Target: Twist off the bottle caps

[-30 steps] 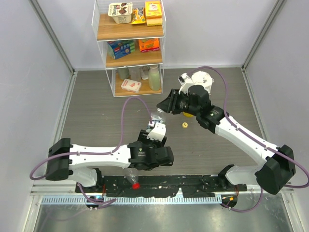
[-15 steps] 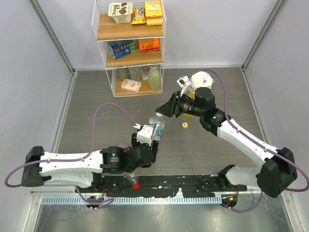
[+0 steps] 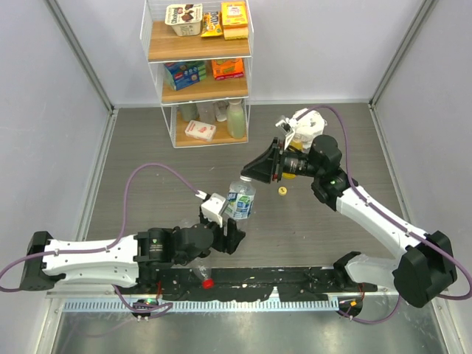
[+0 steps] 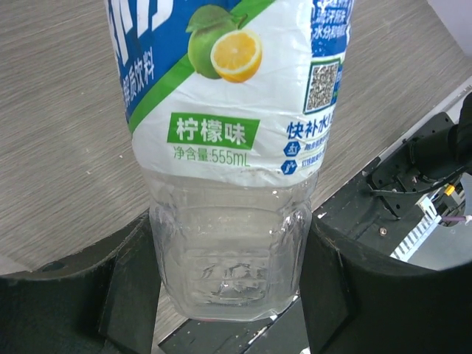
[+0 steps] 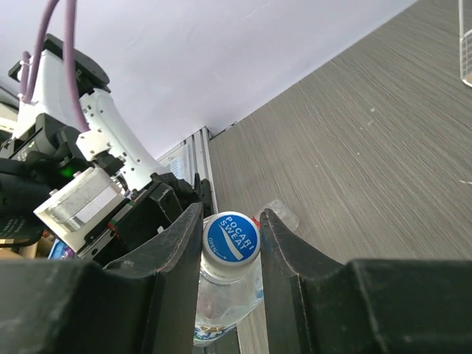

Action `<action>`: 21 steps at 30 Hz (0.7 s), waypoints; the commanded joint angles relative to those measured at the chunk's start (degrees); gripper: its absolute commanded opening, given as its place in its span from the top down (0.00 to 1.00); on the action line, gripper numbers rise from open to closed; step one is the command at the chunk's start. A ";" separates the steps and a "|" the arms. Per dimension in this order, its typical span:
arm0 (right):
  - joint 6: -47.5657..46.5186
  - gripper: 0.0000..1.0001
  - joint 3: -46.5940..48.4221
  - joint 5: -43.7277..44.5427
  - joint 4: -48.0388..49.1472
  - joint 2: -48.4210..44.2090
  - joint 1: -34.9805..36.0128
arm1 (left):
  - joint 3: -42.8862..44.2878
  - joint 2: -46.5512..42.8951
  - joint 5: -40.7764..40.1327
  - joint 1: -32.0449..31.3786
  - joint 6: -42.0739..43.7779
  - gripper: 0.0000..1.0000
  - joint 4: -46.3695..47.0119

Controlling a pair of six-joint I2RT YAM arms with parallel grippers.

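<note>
Bottle with blue label (image 3: 240,200), clear plastic, is held off the table (image 3: 147,162) near the centre, tilted, with its cap end pointing up and away toward the right arm. Left gripper (image 4: 230,295) is clamped on the lower body. In the left wrist view both black fingers (image 4: 129,291) press the bottle's sides near the base, and the label with the lime and lemon picture sits above them. Left arm lies low, stretched from the left edge toward the middle.

Right gripper (image 5: 231,217) comes in from the right and points down-left at the bottle top. In the right wrist view the cap (image 5: 231,237), its blue printed top reading POCARI SWEAT, is on the bottle and fills the gap between the two fingers (image 5: 173,265), edge to edge. Can't tell if they pinch it or only frame it. From above, the fingertip end looks just beside the bottle top, contact unclear.

Yellow cap (image 3: 281,191) lies loose on the table, just right of the held bottle and below the right gripper. Red cap (image 3: 208,282) is on a clear bottle lying at the near edge against the black base rail (image 3: 295,279), under the left arm.

Shelf rack (image 3: 198,74) stands at the far wall with boxes and packets on it. Pale green bottle (image 3: 236,118) stands on its bottom shelf, well apart from both arms.
</note>
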 commanded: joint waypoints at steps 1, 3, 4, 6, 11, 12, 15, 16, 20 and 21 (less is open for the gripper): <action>1.14 0.99 -1.19 -4.70 8.92 -3.03 0.21 | 0.43 1.70 3.09 -0.16 2.31 1.00 5.99; 1.14 0.98 -1.81 -5.14 10.15 -3.56 0.21 | 0.52 2.31 3.18 -0.25 2.57 1.00 6.52; 1.14 0.98 -1.99 -5.32 10.33 -3.91 0.21 | 0.69 2.58 3.26 -0.16 2.66 1.00 6.61; 1.49 0.98 -2.08 -6.28 11.74 -4.09 0.21 | 0.95 2.93 3.53 -0.16 2.84 1.00 6.69; 1.32 0.98 -1.99 -5.93 12.27 -4.79 0.13 | 0.69 2.93 3.70 -0.16 3.10 1.00 7.40; 1.23 0.98 -1.99 -5.24 12.01 -4.79 -0.05 | 0.60 2.93 3.70 -0.16 3.19 1.00 7.57; 1.67 0.87 -1.99 -3.74 11.66 -5.14 -0.22 | 0.69 3.02 3.61 -0.16 3.10 1.00 7.57; 1.76 0.80 -1.64 -2.87 11.22 -5.23 -0.40 | 0.69 3.19 3.53 -0.16 3.10 1.00 7.31; -0.60 0.41 1.16 -0.58 5.88 -6.37 -0.75 | 0.34 3.19 3.00 -0.16 3.19 1.00 7.31; -1.14 0.33 2.05 0.30 4.11 -6.89 -0.75 | 0.25 3.20 2.65 -0.16 3.19 1.00 7.40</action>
